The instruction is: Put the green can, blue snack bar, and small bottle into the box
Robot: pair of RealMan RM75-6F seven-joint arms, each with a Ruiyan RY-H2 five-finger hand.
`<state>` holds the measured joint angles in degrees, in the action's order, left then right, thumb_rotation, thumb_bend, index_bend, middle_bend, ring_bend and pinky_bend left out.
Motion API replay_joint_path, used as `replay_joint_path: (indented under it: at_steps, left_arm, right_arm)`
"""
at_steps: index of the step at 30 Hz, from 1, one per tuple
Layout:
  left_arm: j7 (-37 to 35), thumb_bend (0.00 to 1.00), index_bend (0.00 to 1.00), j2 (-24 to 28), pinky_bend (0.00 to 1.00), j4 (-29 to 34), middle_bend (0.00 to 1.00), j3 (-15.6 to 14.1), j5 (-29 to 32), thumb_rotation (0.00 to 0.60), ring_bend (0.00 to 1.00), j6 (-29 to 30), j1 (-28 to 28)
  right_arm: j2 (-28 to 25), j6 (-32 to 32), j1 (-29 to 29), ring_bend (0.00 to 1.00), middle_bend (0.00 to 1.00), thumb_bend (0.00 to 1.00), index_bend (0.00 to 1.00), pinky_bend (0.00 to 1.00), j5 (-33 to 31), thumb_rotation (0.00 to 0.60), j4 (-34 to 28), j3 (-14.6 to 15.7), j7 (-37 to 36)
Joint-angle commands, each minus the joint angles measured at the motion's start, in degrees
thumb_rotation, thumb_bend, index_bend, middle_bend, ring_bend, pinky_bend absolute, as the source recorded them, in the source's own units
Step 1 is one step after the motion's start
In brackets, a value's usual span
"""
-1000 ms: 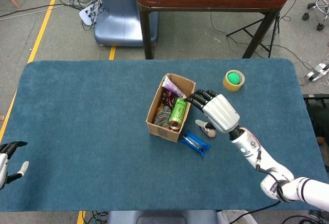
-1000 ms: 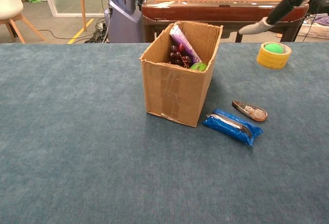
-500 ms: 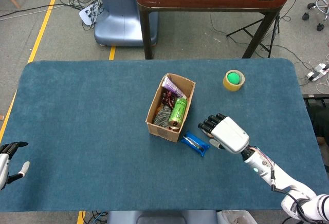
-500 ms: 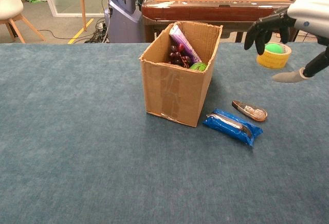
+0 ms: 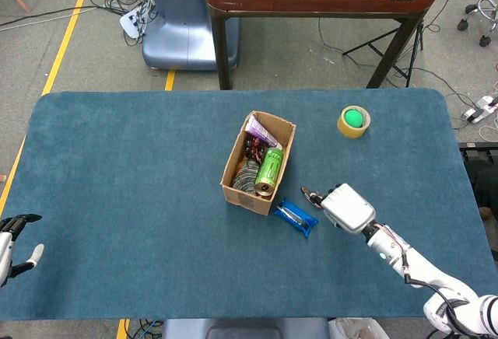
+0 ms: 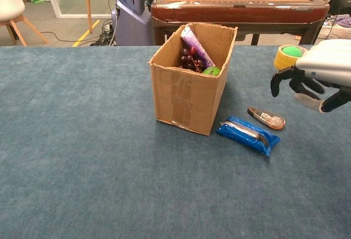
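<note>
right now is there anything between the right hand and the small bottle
No. In the chest view the right hand hangs above and to the right of the small bottle, with only bare blue table showing in the gap.

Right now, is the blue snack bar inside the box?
No, the blue snack bar lies on the table just beside the box, not in it.

One cardboard box [image 6: 189, 94], one green can [image 5: 269, 170], one blue snack bar [image 6: 248, 135], one small bottle [image 6: 266, 118], one tape roll [image 5: 353, 122], two robot hands [image 5: 348, 207] [image 5: 14, 246].
</note>
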<state>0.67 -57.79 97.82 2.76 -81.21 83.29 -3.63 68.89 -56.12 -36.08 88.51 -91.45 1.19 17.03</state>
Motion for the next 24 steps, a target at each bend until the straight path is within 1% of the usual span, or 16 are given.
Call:
replay_joint_path:
  at_steps: [1, 3, 5, 6, 10, 15, 24]
  left_arm:
    - [0.1, 0.31, 0.29, 0.0, 0.45, 0.0, 0.32, 0.0, 0.0, 0.6, 0.27, 0.0, 0.0]
    - [0.1, 0.31, 0.29, 0.0, 0.45, 0.0, 0.32, 0.0, 0.0, 0.6, 0.27, -0.1, 0.0]
    - [0.1, 0.31, 0.29, 0.0, 0.45, 0.0, 0.32, 0.0, 0.1, 0.6, 0.27, -0.1, -0.1]
    - [0.1, 0.31, 0.29, 0.0, 0.45, 0.0, 0.32, 0.0, 0.1, 0.6, 0.27, -0.2, -0.1]
    - [0.0, 0.31, 0.29, 0.0, 0.45, -0.1, 0.32, 0.0, 0.1, 0.6, 0.27, -0.2, -0.1]
    - [-0.1, 0.31, 0.29, 0.1, 0.45, 0.1, 0.32, 0.0, 0.1, 0.6, 0.27, 0.0, 0.0]
    - [-0.7, 0.31, 0.29, 0.7, 0.45, 0.5, 0.32, 0.2, 0.2, 0.6, 0.27, 0.8, 0.4]
  right_arm:
    - [-0.5, 4.6, -1.3, 0.96, 0.99, 0.81, 0.37, 0.93, -5.6, 0.6, -2.7, -1.3, 4.0]
    - [-0.3, 6.4, -2.0, 1.0, 1.0, 0.92, 0.37, 0.98, -8.2, 0.6, -3.4, -1.9, 5.2]
    - [0.1, 7.8, -2.7, 1.0, 1.0, 0.99, 0.37, 1.0, -10.6, 0.6, -3.8, -2.5, 6.2]
    - [0.3, 8.4, -3.0, 1.0, 1.0, 1.0, 0.37, 1.0, -11.4, 0.6, -3.9, -2.7, 6.7]
    - [1.5, 10.2, -4.5, 1.0, 1.0, 1.0, 0.37, 1.0, -14.6, 0.6, -3.7, -3.4, 9.2]
    - [4.3, 11.7, -6.2, 1.0, 1.0, 1.0, 0.37, 1.0, -17.9, 0.6, -2.2, -4.0, 11.7]
    - [9.1, 12.9, -8.5, 1.0, 1.0, 1.0, 0.37, 1.0, -21.3, 0.6, 1.5, -3.8, 14.6]
